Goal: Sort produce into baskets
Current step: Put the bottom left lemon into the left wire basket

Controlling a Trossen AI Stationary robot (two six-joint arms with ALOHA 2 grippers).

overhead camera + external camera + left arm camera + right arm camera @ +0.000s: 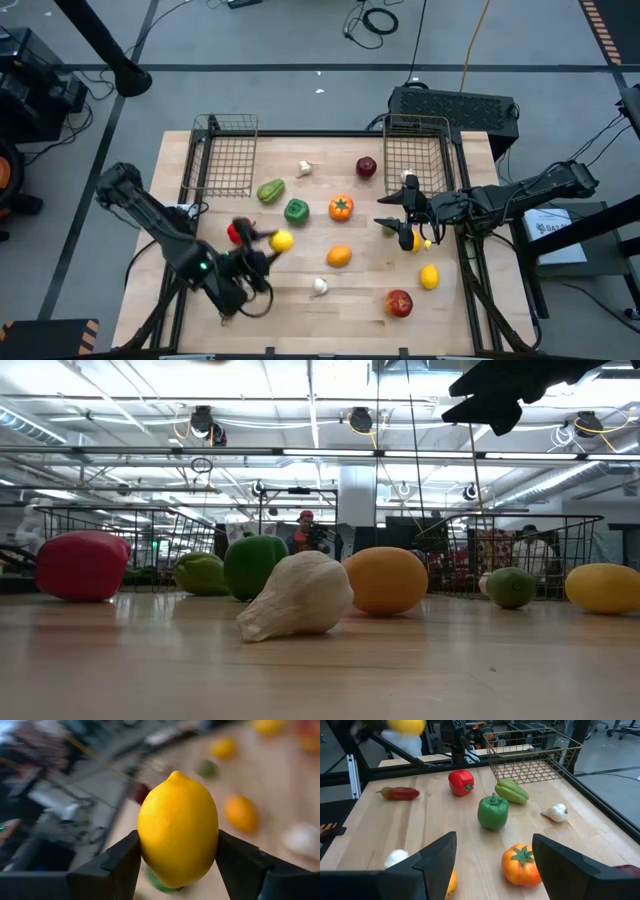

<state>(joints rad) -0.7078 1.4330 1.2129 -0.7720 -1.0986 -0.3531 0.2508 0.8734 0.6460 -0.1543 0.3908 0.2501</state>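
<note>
High view: I am seeing the left gripper (268,240) positioned over the near-left part of the table (300,300), gripping a yellow lemon (282,240) between its two fingers. Left wrist view is confirming this: the lemon (178,827) is sitting clamped between both dark fingers (117,865), lifted clear of the wood.

I am reading the right gripper (395,222) as hovering at the right side, just near of the right basket (416,150). Its jaws are standing apart with nothing between them in the right wrist view; a yellow piece (410,240) is showing just below that arm's wrist in the high view, and I cannot tell whether it is touching the arm.

Both wire baskets are standing at the far edge, the left basket (222,155) at the far left, the other at the far right.

Loose produce is lying between them:
- red pepper (236,233), just left of the held lemon
- dark green pepper (296,210) and light green pepper (270,190), centre-left
- orange tomato-like piece (341,207), centre
- orange (339,256), with a garlic bulb (319,286) near of it
- second garlic (304,168) and a dark red apple (366,167), toward the far side
- second lemon (429,277) and a red apple (399,302), near right
</note>
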